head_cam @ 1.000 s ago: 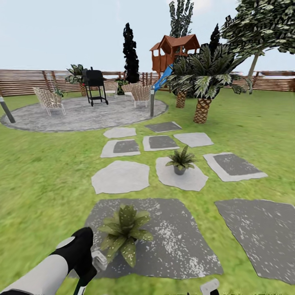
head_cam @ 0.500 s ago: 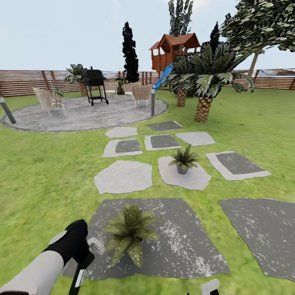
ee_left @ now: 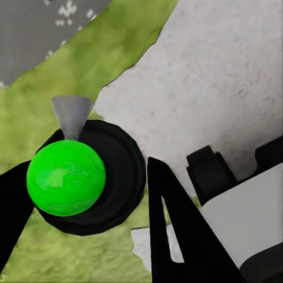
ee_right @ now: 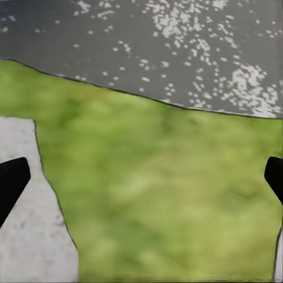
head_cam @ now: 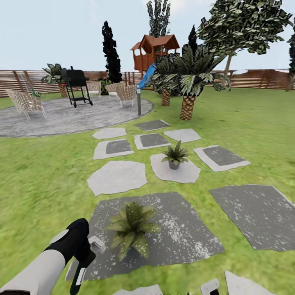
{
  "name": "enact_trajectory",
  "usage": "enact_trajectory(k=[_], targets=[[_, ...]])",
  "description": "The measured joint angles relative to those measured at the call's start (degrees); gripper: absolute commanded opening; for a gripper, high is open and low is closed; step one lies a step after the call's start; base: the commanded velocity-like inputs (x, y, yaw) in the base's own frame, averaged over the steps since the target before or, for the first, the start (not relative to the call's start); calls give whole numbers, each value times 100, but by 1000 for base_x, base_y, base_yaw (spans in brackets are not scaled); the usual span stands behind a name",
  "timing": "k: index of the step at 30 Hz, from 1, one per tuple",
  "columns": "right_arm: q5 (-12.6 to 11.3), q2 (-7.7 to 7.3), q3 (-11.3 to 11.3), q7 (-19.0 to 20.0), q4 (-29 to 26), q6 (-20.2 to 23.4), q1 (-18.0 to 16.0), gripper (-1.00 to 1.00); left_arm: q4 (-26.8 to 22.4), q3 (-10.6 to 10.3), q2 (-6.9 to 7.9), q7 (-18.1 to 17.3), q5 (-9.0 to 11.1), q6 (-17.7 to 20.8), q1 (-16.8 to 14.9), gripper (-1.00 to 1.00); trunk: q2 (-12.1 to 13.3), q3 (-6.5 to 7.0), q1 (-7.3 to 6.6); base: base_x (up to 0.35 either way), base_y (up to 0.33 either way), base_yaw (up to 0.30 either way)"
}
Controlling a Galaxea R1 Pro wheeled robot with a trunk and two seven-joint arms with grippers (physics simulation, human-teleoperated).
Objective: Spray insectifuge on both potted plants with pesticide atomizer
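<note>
Garden lawn: left gripper apparently grips pesticide atomizer beside potted plant.

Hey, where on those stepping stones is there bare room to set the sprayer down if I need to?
The pale stone left of the far potted plant is bare, as is the dark slab at right. The near slab has free room right of the near potted plant. Its left edge is crowded: the left gripper holds the pesticide atomizer there.
</note>
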Motion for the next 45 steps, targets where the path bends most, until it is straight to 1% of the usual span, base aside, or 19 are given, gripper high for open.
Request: enact_trajectory(k=[5, 12, 13, 15, 17, 20, 22, 25, 29, 31, 32, 34, 39, 42, 45], targets=[[0, 0, 0, 1, 0, 0, 0, 100, 0, 2, -4, -7, 4, 15, -16, -100, 0, 0, -2, 105, 319, -297], [-1, 0, 0, -4, -3, 0, 0, 100, -4, -6, -7, -14, 3, -2, -42, -100, 0, 0, -3, 266, 238, -297], [-1, 0, 0, -5, -6, 0, 0, 100, -6, -10, -9, -15, 2, -7, -69, -100, 0, 0, -3, 280, 193, -285], [-2, 0, 0, -7, -6, 0, 0, 100, -1, -14, 1, -33, 5, -16, -280, -100, 0, 1, -4, 280, 113, -149], [-2, 0, 0, -6, -6, 0, -1, 100, 5, -27, 2, -147, -7, -25, -397, -100, 0, 1, -3, 260, 41, -49], [-2, 0, 0, -7, -5, 0, -1, 100, 0, -203, 2, -344, -156, -37, -452, -100, 0, 0, -1, 92, 9, -11], [-2, 0, 0, -7, -5, 0, -1, 100, -1, -367, 0, -437, -230, -36, -460, -100, 0, 0, -1, 19, 2, -2], [-2, 0, 0, -7, -6, 0, -1, 100, -1, -448, -13, -579, -254, -42, -461, -100, 0, 0, 0, 4, 0, 0], [-2, -7, 0, -7, -8, 0, -1, 100, 5, -489, -3, -636, -263, -55, -433, -100, 0, 0, 0, 0, 0, 0], [-2, -5, 0, -6, -8, 0, -1, 100, 8, -588, 20, -642, -261, -57, -413, -100, 0, 0, 0, 0, 0, -22], [-2, -7, 0, -6, -8, 0, -1, 100, 13, -676, 40, -645, -260, -58, -404, -100, 0, 0, 0, 0, 0, -114], [-7, -9, 1, -3, -10, 0, 0, 100, 17, -735, 49, -647, -264, -58, -392, -100, 0, 0, 0, 0, 0, -221], [-7, -8, 0, -1, -10, 0, 0, 100, 19, -752, 53, -648, -281, -53, -387, -100, 0, 0, 2, -89, 34, -286], [-8, -6, 0, 0, -9, 0, 0, 100, 19, -753, 46, -649, -283, -48, -381, -100, 0, 0, 3, -258, 178, -298], [-7, -8, 0, -1, -8, 0, -1, 100, 17, -748, 45, -653, -287, -38, -377, -100, 0, 0, 1, -113, 270, -98]])
